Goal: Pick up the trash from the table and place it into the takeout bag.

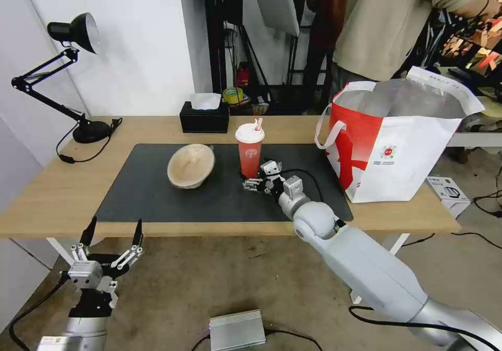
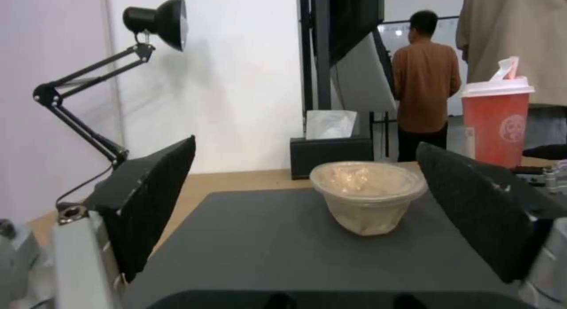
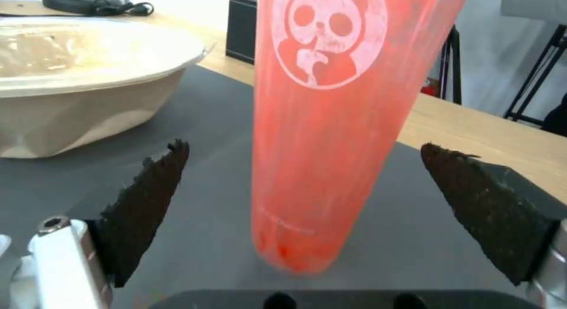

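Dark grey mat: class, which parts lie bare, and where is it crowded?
The dark grey mat is bare near the robot, before the tan paper bowl. It is crowded where the open right gripper flanks the red drink cup, beside the white takeout bag.

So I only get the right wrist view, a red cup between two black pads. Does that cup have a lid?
Observer: Yes, the red cup has a white lid with a straw.
Operator: Where's the bag it goes into?
Observer: The takeout bag stands open on the table's right end, to the cup's right.
Operator: And the other arm?
Observer: The left tool hangs open below the table's front edge, facing the tan bowl.
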